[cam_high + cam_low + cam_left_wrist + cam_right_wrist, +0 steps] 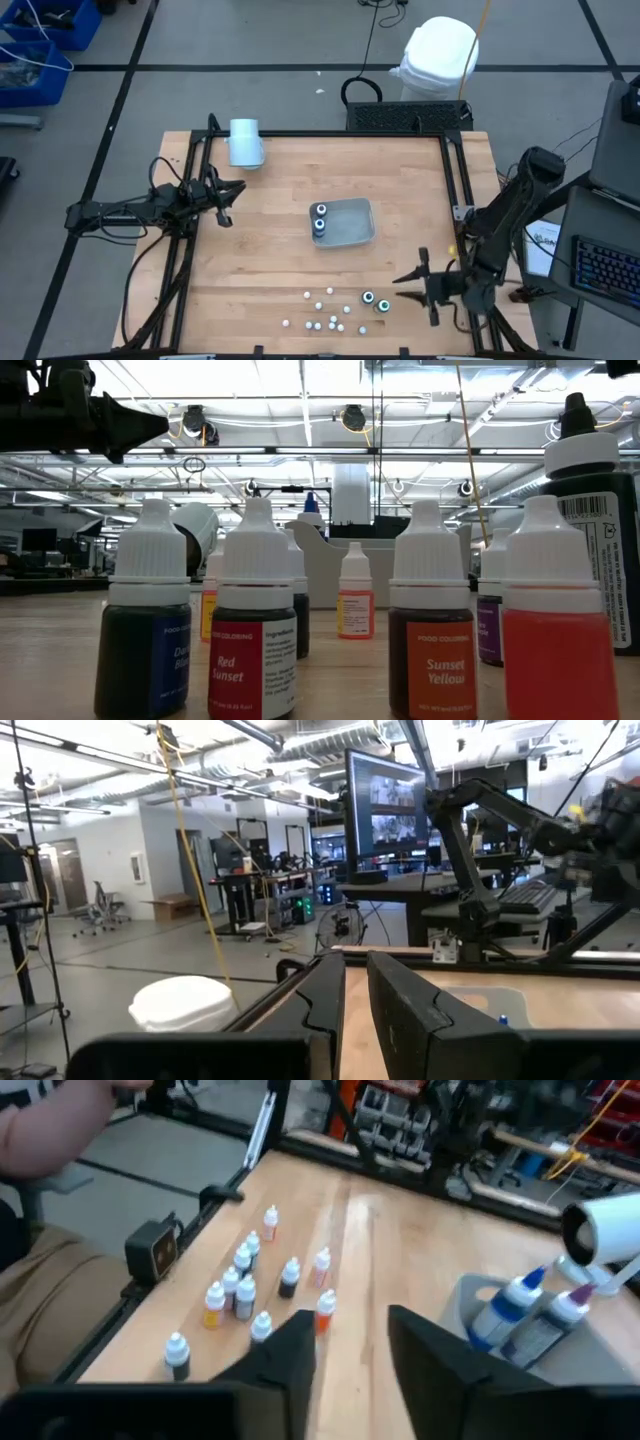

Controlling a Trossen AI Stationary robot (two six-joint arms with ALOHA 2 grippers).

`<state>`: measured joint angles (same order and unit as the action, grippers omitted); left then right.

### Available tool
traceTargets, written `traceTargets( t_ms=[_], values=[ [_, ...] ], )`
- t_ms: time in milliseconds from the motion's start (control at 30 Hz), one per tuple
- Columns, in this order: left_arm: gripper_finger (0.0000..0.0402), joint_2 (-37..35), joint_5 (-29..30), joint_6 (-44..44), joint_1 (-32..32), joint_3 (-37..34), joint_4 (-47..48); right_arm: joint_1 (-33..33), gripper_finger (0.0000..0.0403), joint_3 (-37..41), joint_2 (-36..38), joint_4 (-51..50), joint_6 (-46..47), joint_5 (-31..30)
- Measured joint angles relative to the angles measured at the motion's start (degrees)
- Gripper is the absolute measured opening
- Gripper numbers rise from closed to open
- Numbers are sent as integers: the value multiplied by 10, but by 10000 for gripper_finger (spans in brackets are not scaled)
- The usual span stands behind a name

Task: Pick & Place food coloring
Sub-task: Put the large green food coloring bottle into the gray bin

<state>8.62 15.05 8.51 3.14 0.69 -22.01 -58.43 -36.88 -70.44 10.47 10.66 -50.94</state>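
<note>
At the table's left edge the left gripper is held above bare wood, its fingers nearly together with only a thin slit between them, nothing clamped. Just behind it, at the far edge, a pale blue cylinder is held up on a stand. Near the middle a translucent tray is seen, with two large food coloring bottles standing in its left end (a blue tip and a purple tip are shown in the right wrist view). Toward the near edge the small whitish food coloring bottles are scattered in a loose cluster, and two more large dark bottles stand just to their right. Farther right, the right gripper is held near those two, its fingers apart and empty.
</note>
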Motion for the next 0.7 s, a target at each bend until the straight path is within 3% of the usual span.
traceTargets(
  t_ms=[333,700],
  values=[
    [56,0,0,-1,0,0,-6,-11,230,0,-99,40,57,2],
    [56,0,0,0,0,0,-6,16,243,0,-157,121,68,90]
  ],
)
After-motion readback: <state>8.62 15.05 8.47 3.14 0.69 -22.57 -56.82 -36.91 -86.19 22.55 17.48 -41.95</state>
